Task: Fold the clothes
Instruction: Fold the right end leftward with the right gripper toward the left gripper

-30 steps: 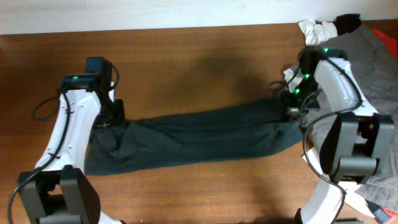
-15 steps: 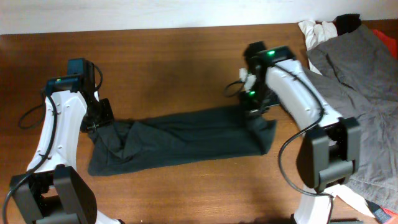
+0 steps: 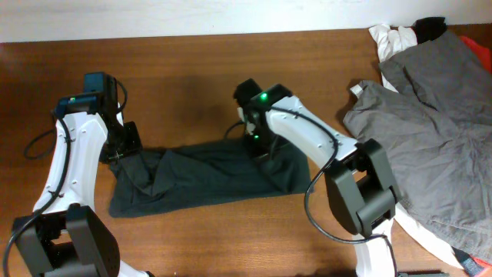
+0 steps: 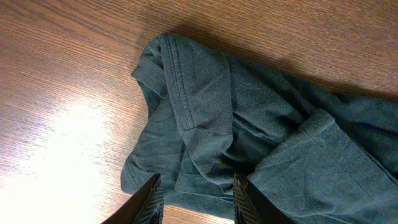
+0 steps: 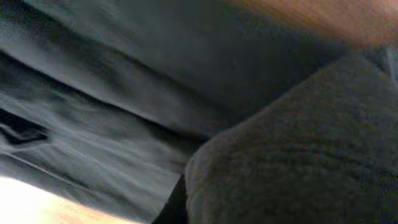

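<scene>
The dark T-shirt (image 3: 207, 173), soft ribbed-hem knit, lies rumpled in a long band mid-worktop (image 3: 200, 69) on glossy wood grain. The left hand (image 4: 198, 199) stands released over one creased end. The right hand (image 3: 260, 148) sits on bunched folds, grip impossible to tell.

Furniture: brown wood-grain table (image 3: 231, 85) | Wall: white strip (image 3: 154, 15) along table's far edge | Light: bright glare patch (image 4: 62, 137) on table's wood, left wrist view

Both arms, left arm (image 3: 71, 158) and right arm (image 3: 307, 132), wear white curved shells with black joints. A green light (image 3: 262, 97) glows; black cables (image 3: 34, 143) loop. The left hand (image 4: 196, 194) has dark ribbed fingers (image 4: 151, 200).
</scene>
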Controlling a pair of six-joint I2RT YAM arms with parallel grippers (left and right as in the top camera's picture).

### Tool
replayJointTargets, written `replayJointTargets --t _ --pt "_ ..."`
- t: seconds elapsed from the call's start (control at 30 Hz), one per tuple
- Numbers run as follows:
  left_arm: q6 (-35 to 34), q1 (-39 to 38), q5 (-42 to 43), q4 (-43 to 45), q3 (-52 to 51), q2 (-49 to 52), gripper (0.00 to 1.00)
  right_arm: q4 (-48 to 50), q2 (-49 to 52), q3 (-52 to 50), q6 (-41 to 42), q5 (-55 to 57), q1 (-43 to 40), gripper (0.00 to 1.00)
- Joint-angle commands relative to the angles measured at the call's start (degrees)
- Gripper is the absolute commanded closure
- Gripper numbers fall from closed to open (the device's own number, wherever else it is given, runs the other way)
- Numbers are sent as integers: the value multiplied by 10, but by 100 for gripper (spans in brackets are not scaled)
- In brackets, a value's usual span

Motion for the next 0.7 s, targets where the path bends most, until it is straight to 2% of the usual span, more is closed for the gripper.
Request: replayJointTargets --t 0.0,0.07,0.2,0.23,0.33,0.37,0.4,0.53,0.67 --pt "-7 0 5 1 3 0 63 19 1 5 6 -10 29 91" --pt "-7 0 5 1 3 0 63 26 1 5 6 -10 39 87" --pt "-7 0 5 1 3 0 63 38 1 5 6 -12 52 59" --pt "-7 0 5 1 3 0 63 41 1 5 5 -17 55 56" --pt "-7 0 5 1 3 0 63 54 1 5 -25 -82 55 56" --pt "-7 0 5 1 3 0 63 57 1 5 -78 -141 55 55" --pt "-7 0 5 1 3 0 63 56 1 5 -85 -144 55 53" --pt "-7 0 5 2 3 0 63 52 -2 6 -85 -125 50 53" --pt "-7 0 5 2 3 0 63 12 -22 25 -54 -33 35 55"
